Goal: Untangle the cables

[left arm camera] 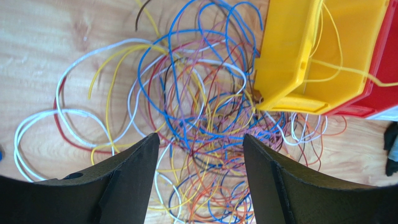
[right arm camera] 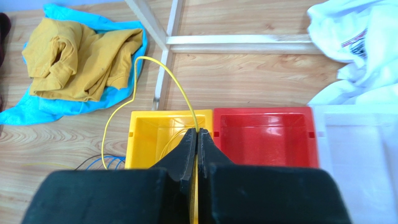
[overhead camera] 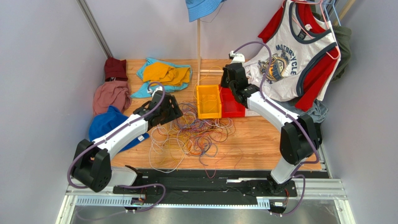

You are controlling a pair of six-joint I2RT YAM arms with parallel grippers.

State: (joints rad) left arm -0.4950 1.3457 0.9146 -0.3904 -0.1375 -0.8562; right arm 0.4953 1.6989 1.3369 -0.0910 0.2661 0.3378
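A tangled heap of thin cables [overhead camera: 196, 133] in white, yellow, orange, blue and red lies on the wooden table in front of the bins. My left gripper [left arm camera: 201, 140] hangs open just above the tangle [left arm camera: 205, 112], nothing between its fingers. Over the yellow bin [right arm camera: 145, 140], my right gripper [right arm camera: 196, 132] is shut on a yellow cable [right arm camera: 135, 88]. That cable arches up out of the jaws and drops down the bin's left side toward the pile. In the top view the right gripper [overhead camera: 227, 88] is over the back edge of the bins.
A yellow bin [overhead camera: 208, 101] and a red bin [overhead camera: 232, 106] stand side by side mid-table; a white tray [right arm camera: 355, 140] is right of the red one. Clothes [overhead camera: 163, 74] lie at the back left, a shirt [overhead camera: 289, 60] hangs back right, and a wooden stand [overhead camera: 200, 51] rises behind the bins.
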